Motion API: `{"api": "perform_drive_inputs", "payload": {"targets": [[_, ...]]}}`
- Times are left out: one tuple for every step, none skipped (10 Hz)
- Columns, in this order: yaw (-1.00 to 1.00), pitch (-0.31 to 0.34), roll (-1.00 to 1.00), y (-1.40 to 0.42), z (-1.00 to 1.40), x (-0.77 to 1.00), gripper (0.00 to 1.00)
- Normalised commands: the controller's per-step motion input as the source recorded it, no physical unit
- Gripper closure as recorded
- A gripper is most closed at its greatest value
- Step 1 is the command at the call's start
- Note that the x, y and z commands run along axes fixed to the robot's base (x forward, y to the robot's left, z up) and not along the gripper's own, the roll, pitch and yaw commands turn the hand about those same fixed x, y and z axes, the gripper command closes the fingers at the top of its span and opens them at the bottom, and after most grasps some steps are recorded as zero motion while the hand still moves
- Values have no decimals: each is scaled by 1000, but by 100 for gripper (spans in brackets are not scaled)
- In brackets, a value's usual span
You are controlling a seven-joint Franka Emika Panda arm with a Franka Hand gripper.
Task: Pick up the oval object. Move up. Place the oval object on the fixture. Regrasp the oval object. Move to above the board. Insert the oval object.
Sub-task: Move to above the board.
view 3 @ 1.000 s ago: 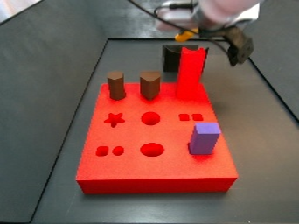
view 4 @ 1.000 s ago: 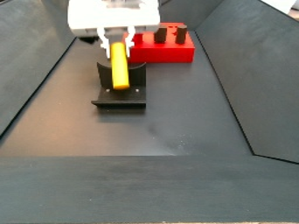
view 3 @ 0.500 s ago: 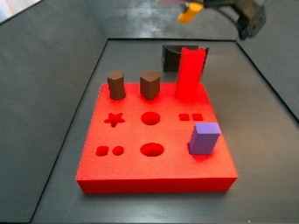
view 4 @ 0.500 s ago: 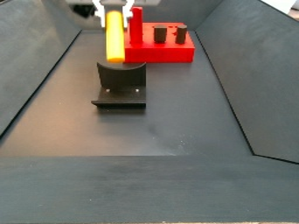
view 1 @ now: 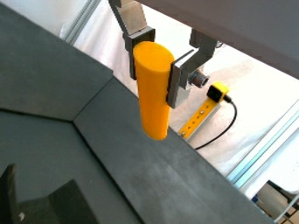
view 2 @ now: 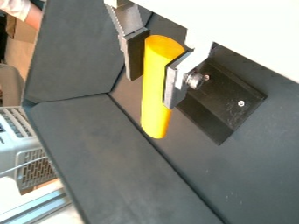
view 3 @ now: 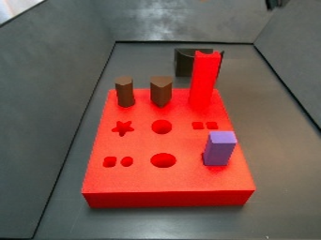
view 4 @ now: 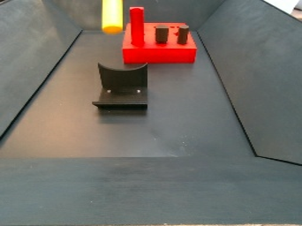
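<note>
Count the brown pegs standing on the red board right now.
2: brown peg at the flat red board's far left, another just beside it. None looks hidden. The gripper holds the yellow-orange oval peg overhead.

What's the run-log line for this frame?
gripper: shut on oval object, raised high, nearly out of both side views | oval object: tilted, lower end free | fixture: empty | board: not yet reached

Gripper point(view 1: 163, 63) raised high, jaws clamped on oval object point(view 1: 153, 87)
</note>
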Motion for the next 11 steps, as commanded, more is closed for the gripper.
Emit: {"api": "perform_drive_inputs", "payload": {"targets": [[25, 135, -52, -18, 1000, -44, 100], [54, 136, -54, -18, 894, -29, 100], [65, 136, -51, -19, 774, -18, 100], [84, 141, -46, -23, 536, 2, 100], [99, 142, -44, -27, 362, 18, 100], [-128, 10, -1000, -1000, 148, -483, 100], [-126, 6, -1000, -1000, 118, -483, 100], [-127, -6, -1000, -1000, 140, -508, 100], [-128, -5, -1000, -1000, 128, -518, 100], [-132, 1, -1000, -1000, 126, -527, 100], [-131, 8, -1000, -1000, 127, -529, 100]]}}
